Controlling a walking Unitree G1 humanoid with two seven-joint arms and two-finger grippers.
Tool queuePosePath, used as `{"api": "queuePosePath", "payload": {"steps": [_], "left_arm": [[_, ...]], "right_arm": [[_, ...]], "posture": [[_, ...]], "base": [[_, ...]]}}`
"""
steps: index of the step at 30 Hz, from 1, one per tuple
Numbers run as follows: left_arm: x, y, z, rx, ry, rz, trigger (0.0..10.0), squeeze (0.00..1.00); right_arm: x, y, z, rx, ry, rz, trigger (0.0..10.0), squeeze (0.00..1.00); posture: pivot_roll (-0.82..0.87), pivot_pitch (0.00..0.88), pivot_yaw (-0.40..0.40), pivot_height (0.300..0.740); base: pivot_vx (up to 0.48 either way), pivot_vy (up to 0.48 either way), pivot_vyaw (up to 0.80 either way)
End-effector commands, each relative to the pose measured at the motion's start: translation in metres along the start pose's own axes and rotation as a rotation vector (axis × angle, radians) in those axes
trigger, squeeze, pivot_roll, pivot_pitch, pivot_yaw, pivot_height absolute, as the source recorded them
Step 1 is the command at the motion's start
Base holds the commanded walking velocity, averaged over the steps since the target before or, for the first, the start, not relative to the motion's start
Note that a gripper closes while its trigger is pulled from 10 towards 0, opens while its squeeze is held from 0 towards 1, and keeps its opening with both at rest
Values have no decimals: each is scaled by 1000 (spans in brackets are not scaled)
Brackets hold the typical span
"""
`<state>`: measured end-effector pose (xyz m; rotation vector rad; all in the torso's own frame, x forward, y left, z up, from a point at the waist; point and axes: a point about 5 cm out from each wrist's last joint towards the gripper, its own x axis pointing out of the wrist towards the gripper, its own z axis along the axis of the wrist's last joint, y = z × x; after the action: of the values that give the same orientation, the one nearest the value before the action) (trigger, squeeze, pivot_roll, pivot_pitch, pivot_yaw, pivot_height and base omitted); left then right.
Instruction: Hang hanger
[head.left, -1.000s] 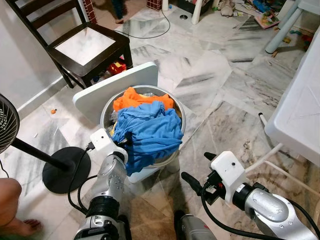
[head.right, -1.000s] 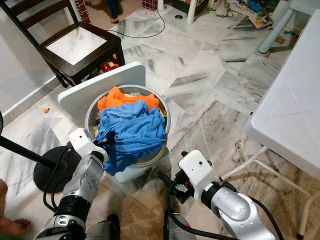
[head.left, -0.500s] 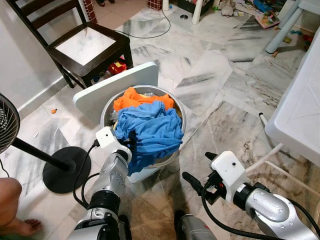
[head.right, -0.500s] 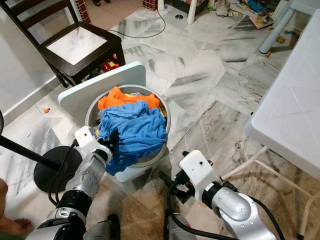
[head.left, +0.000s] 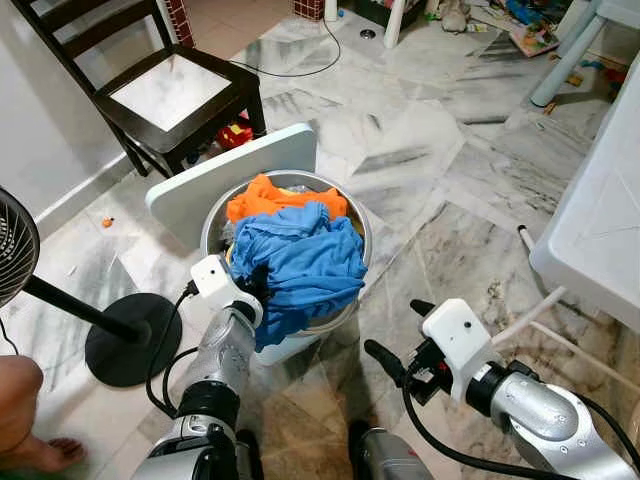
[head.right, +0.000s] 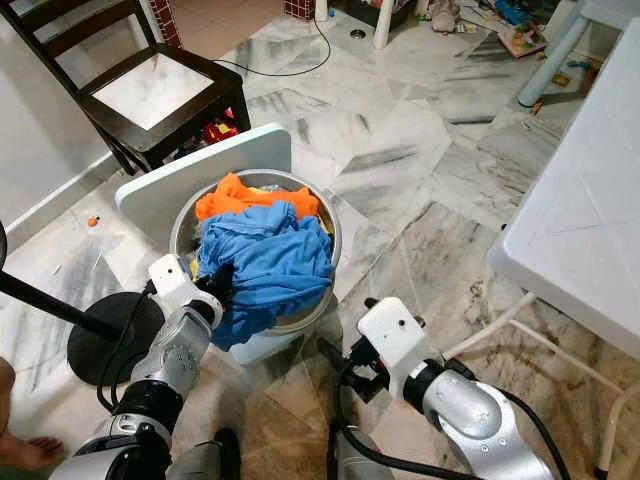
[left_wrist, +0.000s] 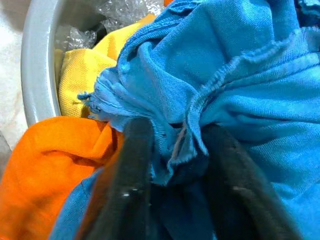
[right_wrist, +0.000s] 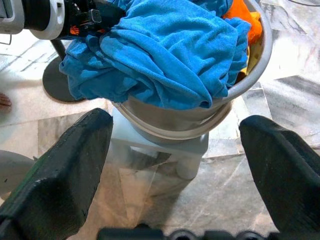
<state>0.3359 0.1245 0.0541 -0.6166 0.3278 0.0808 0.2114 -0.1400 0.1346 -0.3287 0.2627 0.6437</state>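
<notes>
While the left gripper (left_wrist: 175, 137) is clenched on a bunched fold of the blue garment (head.left: 305, 265), that garment lies heaped across the grey basin (head.left: 365, 240), its long axis running from the basin's far right side down over the near left rim, where its loose end hangs outside the wall. The pinched fold sits at that near left rim, squeezed between the two black fingers (left_wrist: 137, 135), so cloth and tool are touching. An orange garment (head.left: 270, 197) fills the far left part of the basin, partly under the blue one, and a yellow cloth (left_wrist: 80, 70) shows against the inner wall. Compared with a second ago, the left gripper has barely moved, still holding the same blue fold; over the last half second hardly anything has changed. The right gripper (head.left: 400, 335) hovers released, fingers spread wide, near the basin's near right side and apart from the cloth, about where it was before. A white board (head.left: 230, 175) leans against the basin's far left side.
</notes>
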Motion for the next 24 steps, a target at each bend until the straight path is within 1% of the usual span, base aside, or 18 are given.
{"api": "queuePosePath", "payload": {"steps": [1,6,7,11,15,16,17,18,20,22,23,24], "left_arm": [[0,4,-4,-5,13,9,0,0],[0,5,-3,5,11,12,0,0],[0,6,-3,24,20,18,0,0],[1,7,-4,53,30,34,0,0],[0,5,0,99,17,23,0,0],[0,4,3,144,0,9,0,0],[-1,1,10,238,-35,-10,0,0],[-1,1,10,238,-35,-10,0,0],[-2,2,16,299,-54,-11,0,0],[-2,3,18,326,-56,-6,0,0],[-2,5,21,371,-58,-2,0,0],[-2,5,21,371,-58,-2,0,0]], "right_arm": [[1,0,-2,3,5,-4,10000,0],[3,-1,-1,0,-6,-8,10000,0],[4,-2,1,5,-15,-9,10000,0],[6,-1,1,18,-25,-6,10000,0],[9,1,1,20,-31,1,10000,0],[11,1,2,22,-35,0,10000,0],[14,2,3,26,-45,-1,10000,0],[14,2,3,26,-45,-1,10000,0],[17,2,4,30,-56,-1,10000,0],[19,2,5,32,-60,0,10000,0],[21,3,6,33,-64,0,10000,0],[21,3,6,33,-64,0,10000,0]], "posture": [[-260,266,11,740],[-256,256,13,740],[-252,253,14,740],[-241,245,17,740],[-230,239,21,740],[-220,233,24,740],[-213,230,27,740],[-213,230,27,740],[-201,224,31,740],[-199,223,32,740],[-193,216,38,740],[-193,216,38,740]], "base": [[0,0,0],[0,0,0],[0,0,0],[0,0,0],[0,0,0],[0,0,0],[0,0,0],[0,0,0],[0,0,0],[0,0,0],[0,0,0],[0,0,0]]}}
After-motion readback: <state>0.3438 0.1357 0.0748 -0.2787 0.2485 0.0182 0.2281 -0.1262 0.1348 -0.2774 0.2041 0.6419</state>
